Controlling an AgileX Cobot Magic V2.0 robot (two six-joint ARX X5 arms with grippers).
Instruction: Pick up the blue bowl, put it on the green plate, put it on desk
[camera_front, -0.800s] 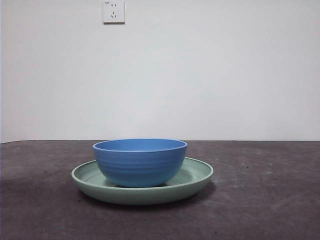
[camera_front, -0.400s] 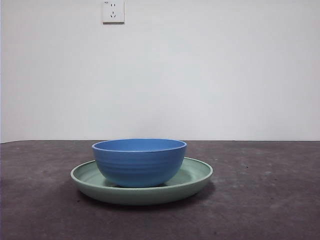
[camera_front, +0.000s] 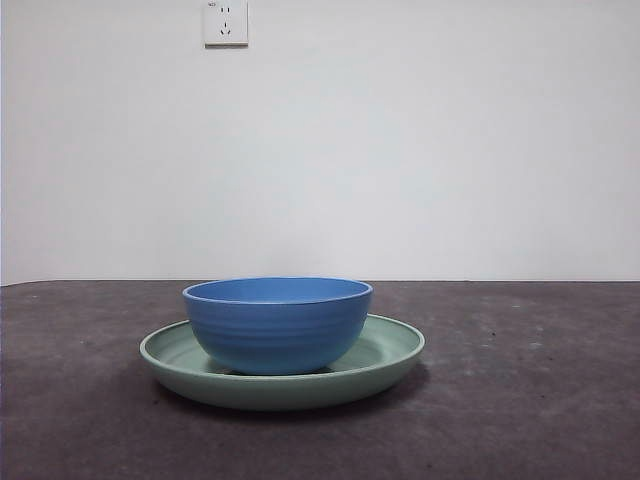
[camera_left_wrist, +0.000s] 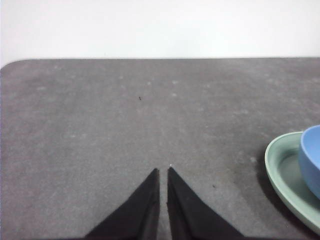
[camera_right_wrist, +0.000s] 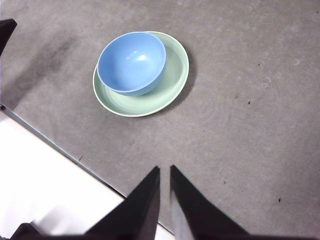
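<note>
The blue bowl (camera_front: 278, 323) stands upright inside the green plate (camera_front: 390, 352), which rests on the dark desk (camera_front: 540, 400). From above, the right wrist view has the blue bowl (camera_right_wrist: 132, 62) sitting toward one side of the green plate (camera_right_wrist: 175, 75). My right gripper (camera_right_wrist: 164, 170) is shut and empty, hanging high above the desk near its edge, well away from the plate. My left gripper (camera_left_wrist: 163, 171) is shut too, over bare desk, with the green plate (camera_left_wrist: 280, 170) and blue bowl (camera_left_wrist: 312, 160) off to its side. Neither gripper appears in the front view.
A white wall with a socket (camera_front: 226, 22) stands behind the desk. The desk's edge (camera_right_wrist: 60, 150) runs across the right wrist view, with pale floor beyond. A black tip of the other arm (camera_right_wrist: 6, 29) shows at that view's corner.
The bowl and plate shift a few pixels to the left in the front view; otherwise only my left gripper moves, down and sideways.
</note>
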